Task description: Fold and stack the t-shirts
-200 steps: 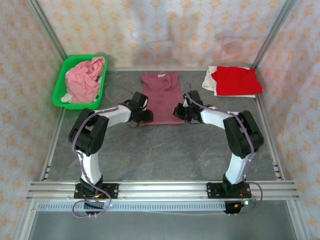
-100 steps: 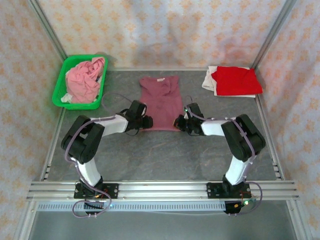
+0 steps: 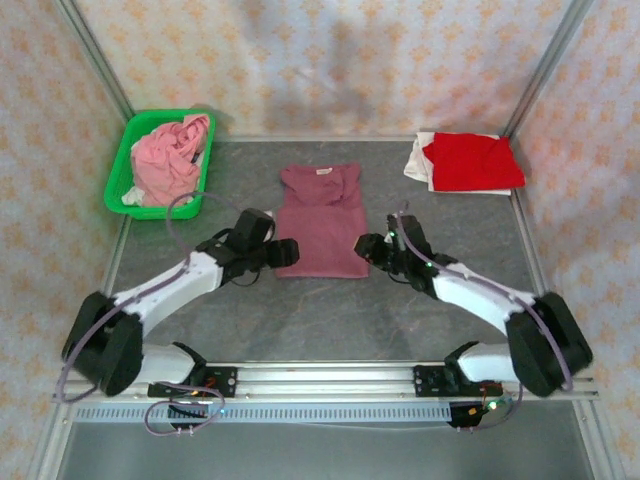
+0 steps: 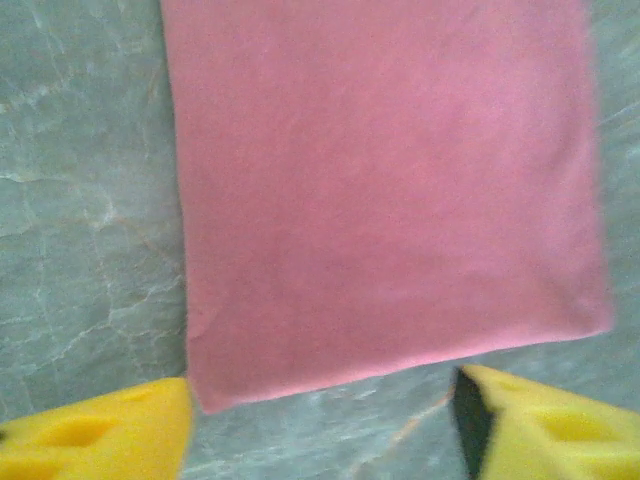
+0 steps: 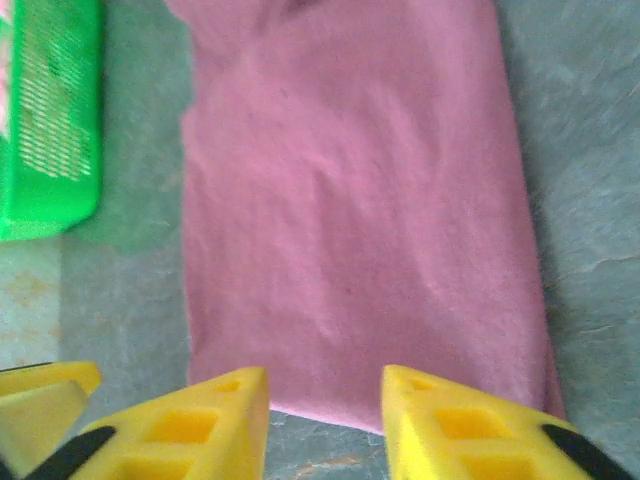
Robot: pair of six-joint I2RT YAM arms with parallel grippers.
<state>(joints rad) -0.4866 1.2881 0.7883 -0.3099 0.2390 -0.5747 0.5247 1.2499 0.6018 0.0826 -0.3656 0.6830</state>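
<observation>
A maroon t-shirt (image 3: 322,222) lies flat in the middle of the table, folded into a narrow strip with its collar at the far end. My left gripper (image 3: 283,252) sits at the shirt's near left corner. In the left wrist view this gripper (image 4: 320,440) is open, and the maroon cloth (image 4: 380,180) ends just ahead of its yellow fingers (image 4: 120,430). My right gripper (image 3: 368,248) is at the near right corner. In its wrist view it (image 5: 325,420) is open over the hem of the shirt (image 5: 360,200), gripping nothing.
A red t-shirt (image 3: 470,160) lies folded on a white one (image 3: 420,160) at the back right. A pink t-shirt (image 3: 170,155) is bunched in the green basket (image 3: 118,190) at the back left, also seen as a green basket (image 5: 50,120). Frame posts stand at the table's sides.
Both arms drew back toward the near edge, dragging the maroon shirt closer. Both grippers then opened and let go of its hem.
</observation>
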